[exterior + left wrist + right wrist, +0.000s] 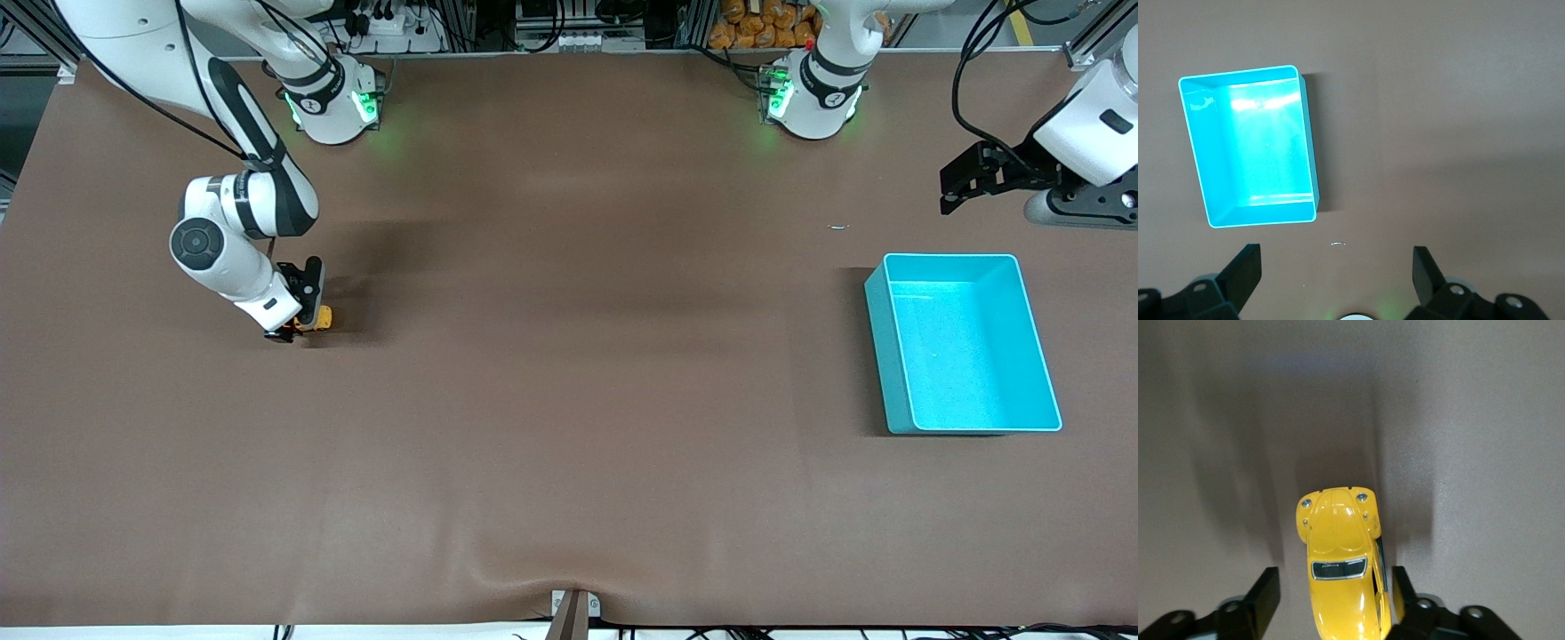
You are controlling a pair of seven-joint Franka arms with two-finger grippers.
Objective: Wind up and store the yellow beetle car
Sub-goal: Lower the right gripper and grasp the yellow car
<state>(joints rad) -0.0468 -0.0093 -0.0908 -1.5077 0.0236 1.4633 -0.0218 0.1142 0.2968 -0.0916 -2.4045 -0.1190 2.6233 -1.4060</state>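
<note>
The yellow beetle car (317, 319) sits on the brown worktop (569, 400) toward the right arm's end, well apart from the turquoise bin (965, 342) at the left arm's end. The right gripper (298, 327) is down at the car, and the right wrist view settles the relation that matters — the car (1341, 570) lies between the two fingers (1265, 593), its long axis running straight away from the wrist, bonnet and headlights pointing outward, rear end toward the palm. One finger sits close against the car's flank; the other shows a clear gap, so the jaws are spread around the body and not yet clamped on it. My reading is that closing squarely across the car's narrow width is what the next move calls for; since the car is not quite centred between the fingers, it may slide or twist a little as they meet.

The left gripper (1337, 270) waits, raised near the edge of the worktop close to the bin, fingers released and holding nothing — its camera looks down on the bin (1248, 143), which is empty
</note>
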